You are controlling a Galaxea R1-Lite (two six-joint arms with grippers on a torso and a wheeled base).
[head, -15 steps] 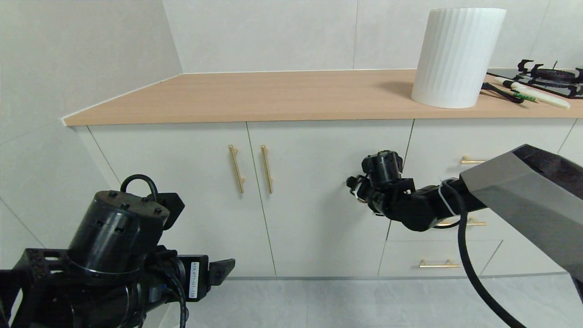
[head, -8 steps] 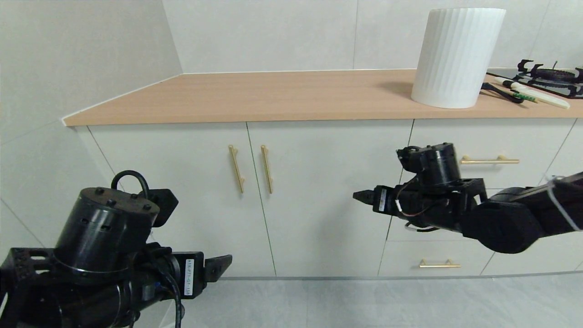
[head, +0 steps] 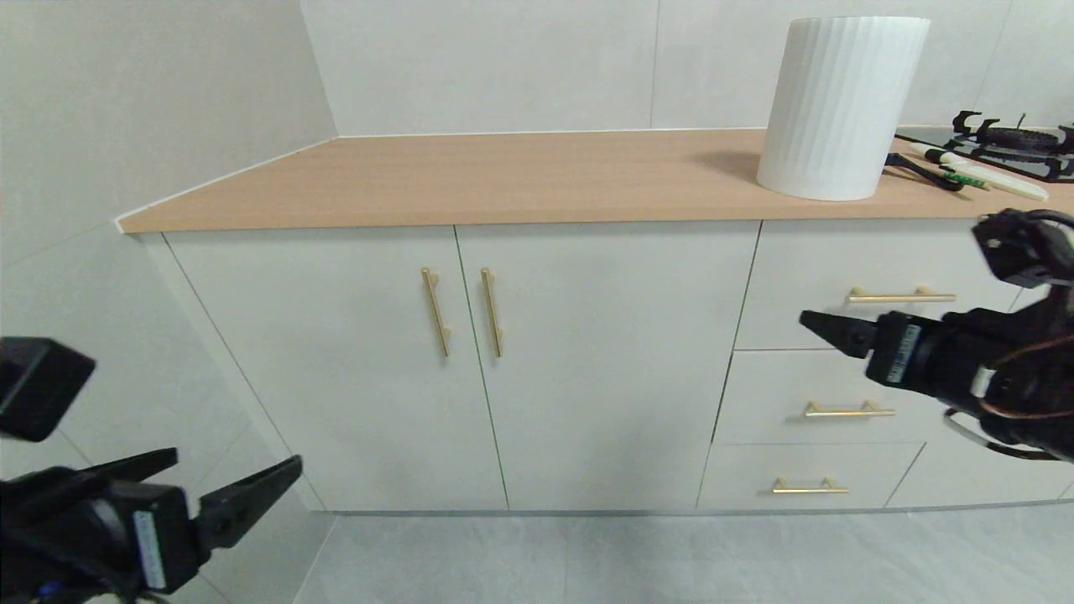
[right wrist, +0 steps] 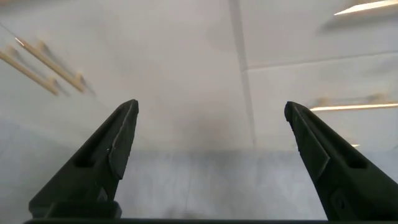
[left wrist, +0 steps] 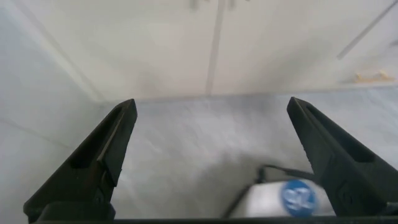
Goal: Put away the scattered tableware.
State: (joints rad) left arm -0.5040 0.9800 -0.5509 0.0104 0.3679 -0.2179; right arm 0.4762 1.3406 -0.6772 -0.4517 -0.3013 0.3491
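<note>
Left end effector (head: 239, 460) released, fingers spread wide with nothing between them, low at the robot's left above the floor (head: 587, 562); its own wrist view (left wrist: 211, 109) confirms the empty gap. Right end effector (head: 818, 327) likewise released and empty, as the right wrist view (right wrist: 211, 107) shows, its tip level with the gap between the top drawer handle (head: 900, 295) and the middle drawer handle (head: 849, 410), in front of the drawers but not touching them. Compared with a second ago, the right arm has drawn back from in front of the cabinet door (head: 604, 361) toward the robot's right, and the left arm has risen and moved farther to the left, so that its open fingers now show where its wrist housing showed before. The cabinet and everything on it have kept their places. The task's tableware, several utensils (head: 965, 172), lies untouched on the desk (head: 503, 176) between the white ribbed container (head: 839, 109) and the stove (head: 1019, 138), well above both arms. Judged from this, no item has yet been picked up; the right arm is the better placed to work the drawers or reach the utensils.
</note>
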